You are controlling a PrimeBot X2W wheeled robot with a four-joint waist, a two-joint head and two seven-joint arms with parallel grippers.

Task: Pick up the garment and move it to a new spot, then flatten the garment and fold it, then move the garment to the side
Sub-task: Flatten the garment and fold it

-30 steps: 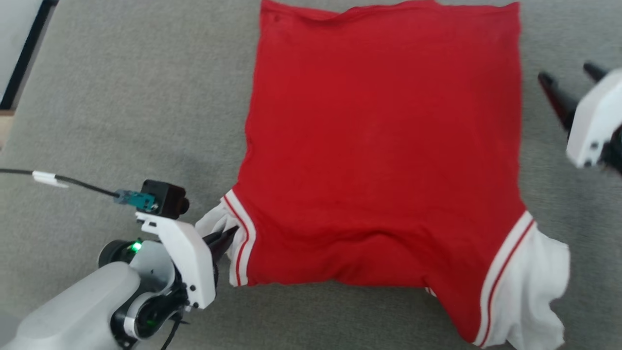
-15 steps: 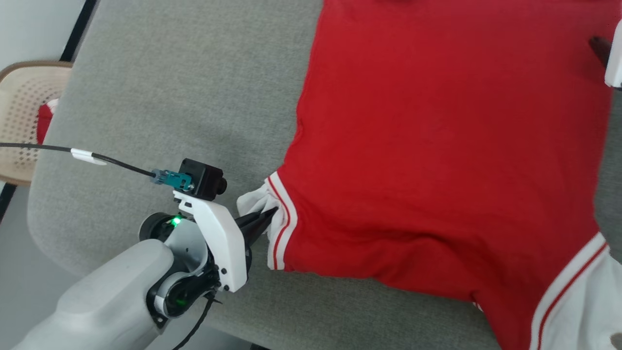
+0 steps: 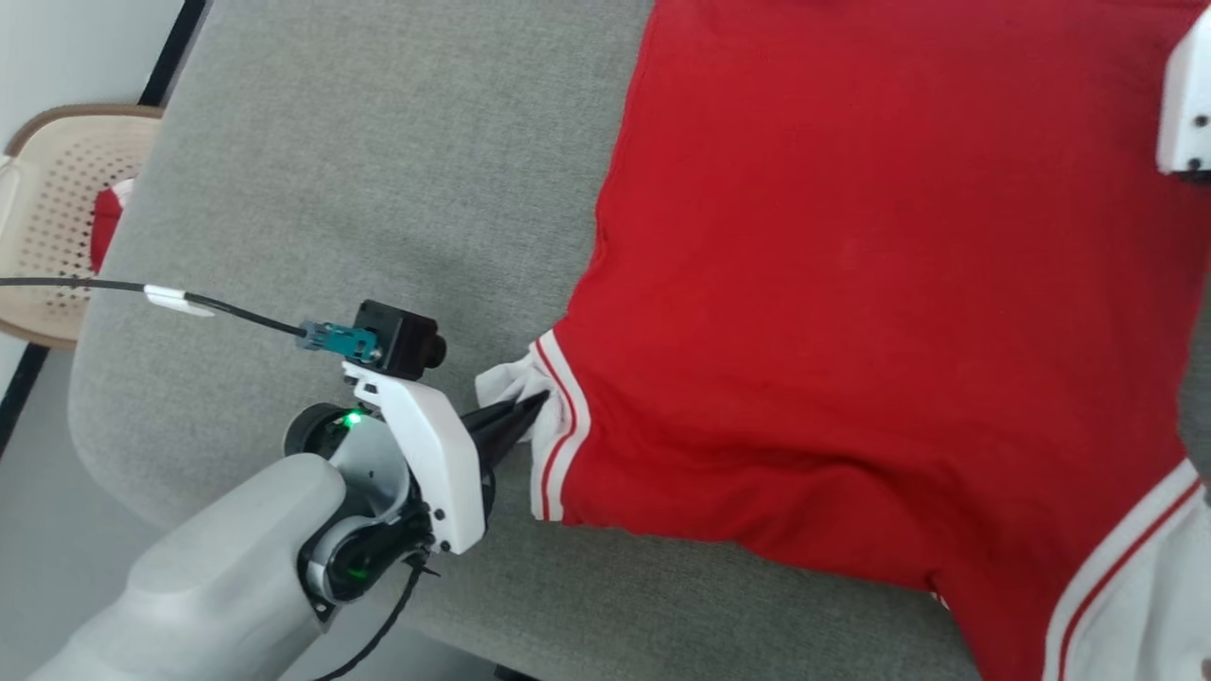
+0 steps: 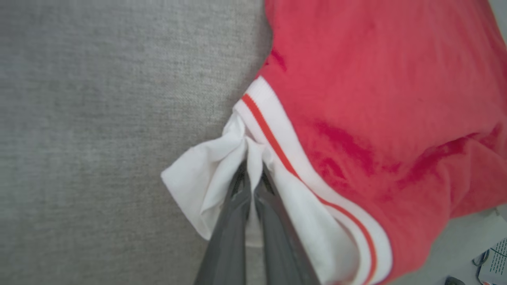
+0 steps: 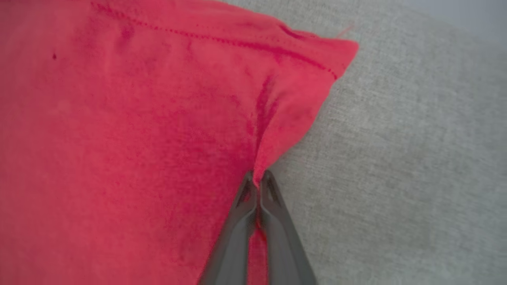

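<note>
- large red soft-fabric shirt with white sleeves and red-and-white striped bands (image 3: 851,284) spread mostly flat, plain side up, on wide grey woven-fabric padded surface (image 3: 378,170)
- left gripper (image 3: 532,411) at the sleeve on the left of head view; long dark fingers together, clamped on bunched white sleeve cloth just outside the striped band
- left wrist view, same pinch (image 4: 253,168): white cloth puckered into folds around the fingertips, striped band just beside them, red body to the right
- right gripper (image 5: 258,177) with fingers together, pinching a raised ridge of red fabric near a stitched corner of the shirt; crease running from the tips up toward the hem line
- white housing of that gripper at upper right edge of head view, over the shirt's right side
- second white sleeve (image 3: 1135,605) with striped band at lower right of head view, near the surface's front edge
- beige perforated plastic seat or basket (image 3: 47,189) (cannot tell which) off the surface's left end, small bunched red-and-white cloth (image 3: 106,227) in it, well apart from the shirt
- black cable with white tag (image 3: 227,317) plugged into small black camera block (image 3: 402,339) on top of left gripper's white housing; green light lit on the wrist
</note>
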